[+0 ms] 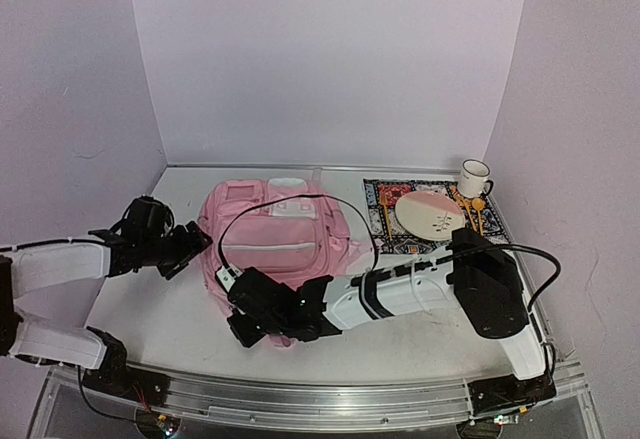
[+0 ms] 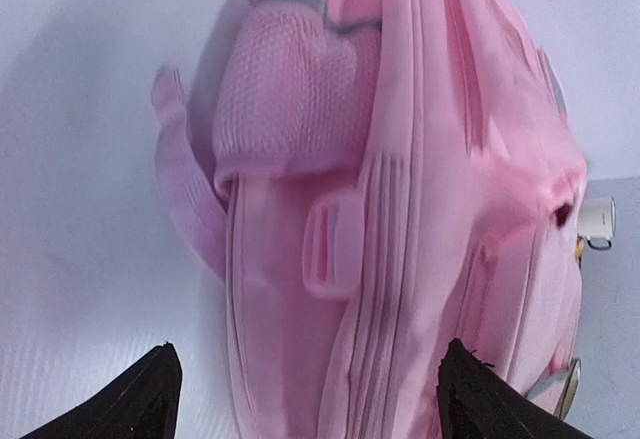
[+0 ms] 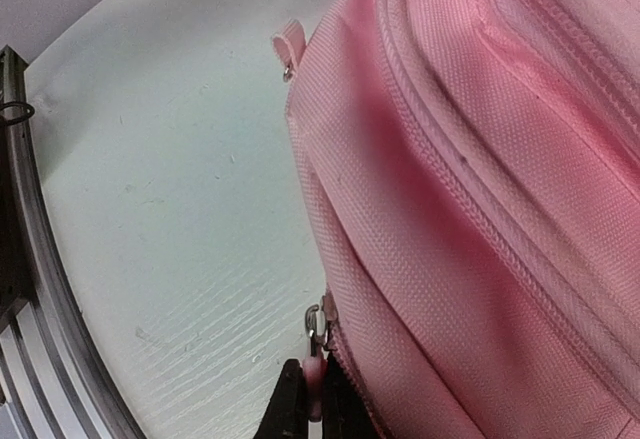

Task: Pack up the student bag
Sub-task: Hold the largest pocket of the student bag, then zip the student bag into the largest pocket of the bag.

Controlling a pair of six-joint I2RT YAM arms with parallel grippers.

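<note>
table: white.
student bag: soft pink, flat, zipped pockets.
left gripper: spread, empty.
right gripper: seemingly pinching zipper pull.

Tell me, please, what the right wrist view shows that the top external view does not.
Only the right wrist view shows the right claw pinched shut on a zipper pull, with a second pull tab further along the seam. Only the top external view shows the left claw on the other side, and the plate, mug and patterned mat at the far right. Both show the pink student bag lying on the white table.
</note>
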